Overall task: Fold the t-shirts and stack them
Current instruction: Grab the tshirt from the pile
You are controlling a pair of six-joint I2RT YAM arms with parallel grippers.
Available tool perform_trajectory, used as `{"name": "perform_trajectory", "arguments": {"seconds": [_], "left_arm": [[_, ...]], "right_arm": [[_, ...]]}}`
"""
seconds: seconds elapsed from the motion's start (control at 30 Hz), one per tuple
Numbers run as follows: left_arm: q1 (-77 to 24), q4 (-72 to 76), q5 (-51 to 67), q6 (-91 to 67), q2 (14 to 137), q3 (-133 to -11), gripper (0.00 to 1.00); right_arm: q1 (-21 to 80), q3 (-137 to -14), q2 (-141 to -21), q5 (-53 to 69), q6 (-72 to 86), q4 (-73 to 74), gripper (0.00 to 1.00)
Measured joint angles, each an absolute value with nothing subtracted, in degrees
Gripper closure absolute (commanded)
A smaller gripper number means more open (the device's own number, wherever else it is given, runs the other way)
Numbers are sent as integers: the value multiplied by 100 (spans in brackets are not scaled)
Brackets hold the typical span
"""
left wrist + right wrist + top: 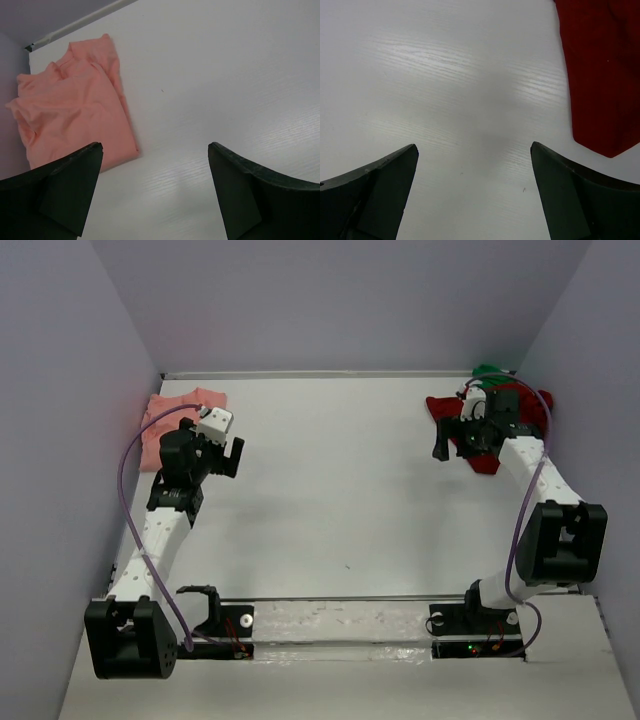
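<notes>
A salmon-pink t-shirt [167,418] [75,110] lies folded at the far left, against the wall. At the far right a dark red t-shirt [530,405] [602,70] lies crumpled, and a bright green t-shirt [487,371] peeks out behind it. My left gripper [222,452] [155,150] hovers open over bare table just right of the pink shirt, holding nothing. Over the red shirt's left edge my right gripper [455,440] [474,150] is open and empty too; the table shows between its fingers.
Lilac walls close the white table [340,470] at the back, left and right. A purple cable [135,490] loops along each arm. The arm bases [230,625] stand at the near edge.
</notes>
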State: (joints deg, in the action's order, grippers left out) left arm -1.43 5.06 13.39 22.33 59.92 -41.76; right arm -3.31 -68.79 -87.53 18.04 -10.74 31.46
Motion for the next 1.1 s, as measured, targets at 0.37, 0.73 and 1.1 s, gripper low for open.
{"name": "perform_trajectory", "arguments": {"seconds": [0.37,0.73,1.1], "left_arm": [[-143,731,1199,2185,6040,-3846,1],[-145,694,873,2209,5896,-3562,1],[-145,75,1483,2412,6473,-4032,1]], "right_arm": [[-342,-6886,-9032,1253,-1009,3087,0],[-342,-6886,-9118,893,-932,3085,0],[-412,-7022,-8711,884,-974,3096,0]]}}
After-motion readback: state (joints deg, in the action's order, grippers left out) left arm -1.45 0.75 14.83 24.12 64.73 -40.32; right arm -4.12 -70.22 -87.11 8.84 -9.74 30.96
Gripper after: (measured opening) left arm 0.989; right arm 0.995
